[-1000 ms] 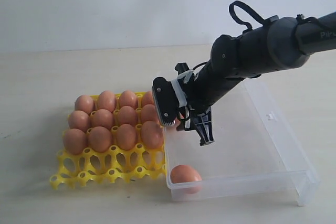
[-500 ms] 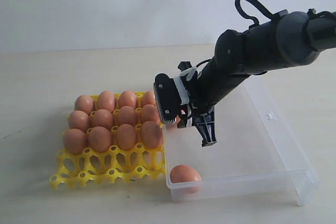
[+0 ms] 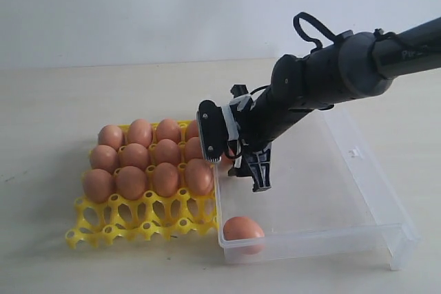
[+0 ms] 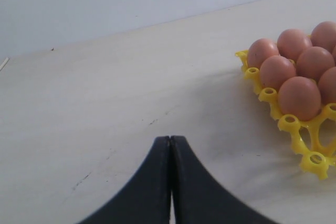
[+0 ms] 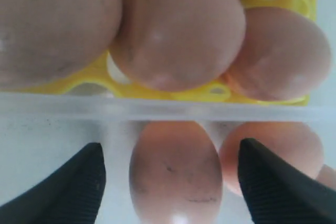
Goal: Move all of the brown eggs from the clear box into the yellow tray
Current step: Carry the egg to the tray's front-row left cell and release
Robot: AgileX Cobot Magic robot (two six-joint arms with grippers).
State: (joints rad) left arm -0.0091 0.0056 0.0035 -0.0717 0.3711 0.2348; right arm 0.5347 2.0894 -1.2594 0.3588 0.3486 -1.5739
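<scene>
The yellow tray (image 3: 89, 232) sits left of the clear box (image 3: 358, 191) and holds several brown eggs (image 3: 148, 177). One brown egg (image 3: 242, 228) lies in the box's near left corner. My right gripper (image 3: 238, 160) hangs low over the box's left wall, beside the tray. In the right wrist view my right gripper (image 5: 170, 148) is open. A brown egg (image 5: 176, 174) lies between its fingertips (image 5: 89, 177) with a gap on each side. Another egg (image 5: 273, 153) lies beside it. My left gripper (image 4: 170, 139) is shut and empty over bare table beside the tray (image 4: 310, 129).
The box's clear wall (image 5: 157, 109) runs between the egg under my right gripper and the eggs in the tray (image 5: 178, 30). The tray's front row of cups (image 3: 145, 222) stands open. The pale table (image 3: 62, 101) extends left of and behind the tray.
My right gripper has shifted slightly left and down toward the box's left wall. The eggs, tray and box have not moved.
</scene>
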